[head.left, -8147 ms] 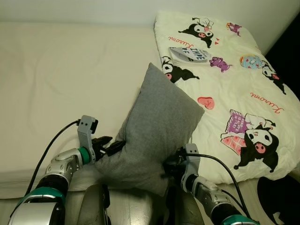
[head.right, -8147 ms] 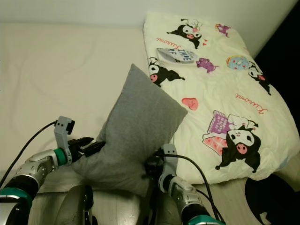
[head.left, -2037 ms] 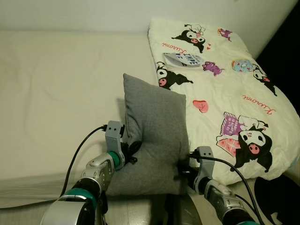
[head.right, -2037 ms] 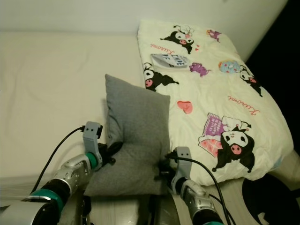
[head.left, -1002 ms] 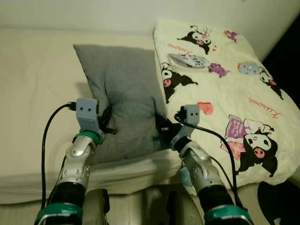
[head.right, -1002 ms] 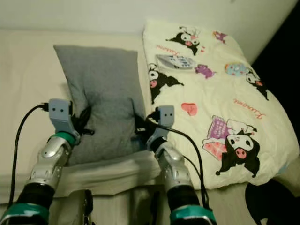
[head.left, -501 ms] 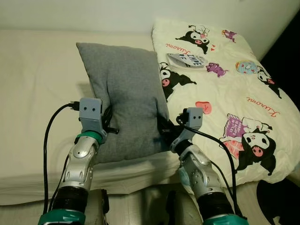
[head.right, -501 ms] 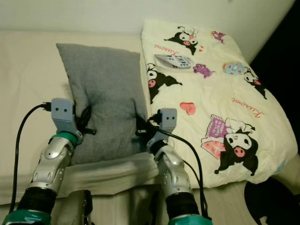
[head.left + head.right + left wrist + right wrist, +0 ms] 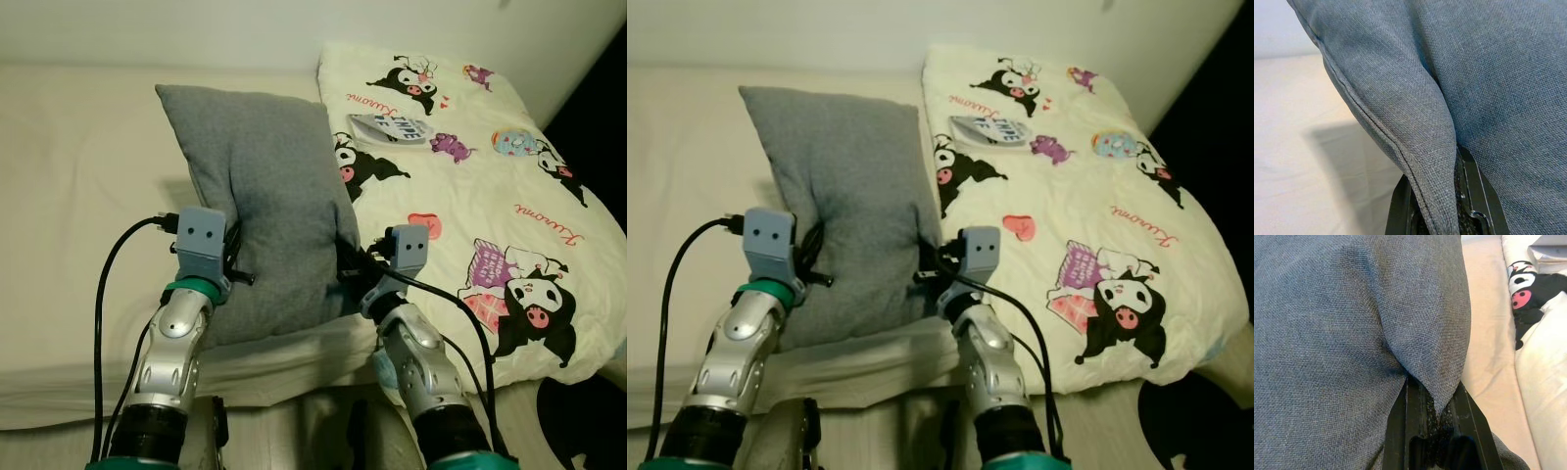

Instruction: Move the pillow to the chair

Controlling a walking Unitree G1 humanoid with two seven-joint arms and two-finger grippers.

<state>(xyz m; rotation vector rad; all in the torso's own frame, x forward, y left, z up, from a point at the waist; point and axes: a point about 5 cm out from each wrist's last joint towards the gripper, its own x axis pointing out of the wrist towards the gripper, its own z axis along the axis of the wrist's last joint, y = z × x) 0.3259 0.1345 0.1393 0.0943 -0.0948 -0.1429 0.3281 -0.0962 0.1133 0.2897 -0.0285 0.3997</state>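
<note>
Pinching the grey pillow (image 9: pixel 263 196), left pincer (image 9: pixel 235 266) and right pincer (image 9: pixel 349 274) over the bed (image 9: pixel 78 166)

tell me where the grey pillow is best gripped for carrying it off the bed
Probably by its two lower side edges, one gripper from each side, as now. The grey pillow is soft and wide, so a pinch on the seam folds holds best: the left gripper and right gripper each clamp a bunched fold of fabric, with the pillow upright between them above the bed.
</note>
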